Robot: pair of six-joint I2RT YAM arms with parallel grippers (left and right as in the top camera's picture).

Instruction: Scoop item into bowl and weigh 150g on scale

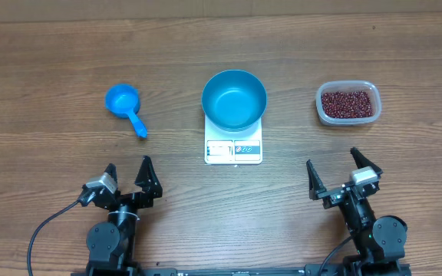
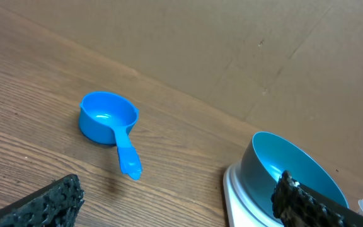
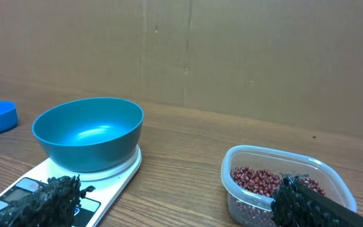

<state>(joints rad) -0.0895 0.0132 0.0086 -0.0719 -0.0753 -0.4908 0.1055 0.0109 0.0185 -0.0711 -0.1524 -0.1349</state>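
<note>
The scoop [image 1: 123, 102] is found ahead of the left gripper [image 1: 128, 165], handle pointed back toward it; that arm is judged nearer. Both grippers are spread empty. The beans [image 1: 347, 103] are kept in a tub [image 1: 322, 115] ahead of the right gripper [image 1: 332, 159].

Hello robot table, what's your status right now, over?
Open and empty: left end effector, right end effector. Empty bowl on scale; beans in tub, scoop untouched. Nothing in the way.
</note>
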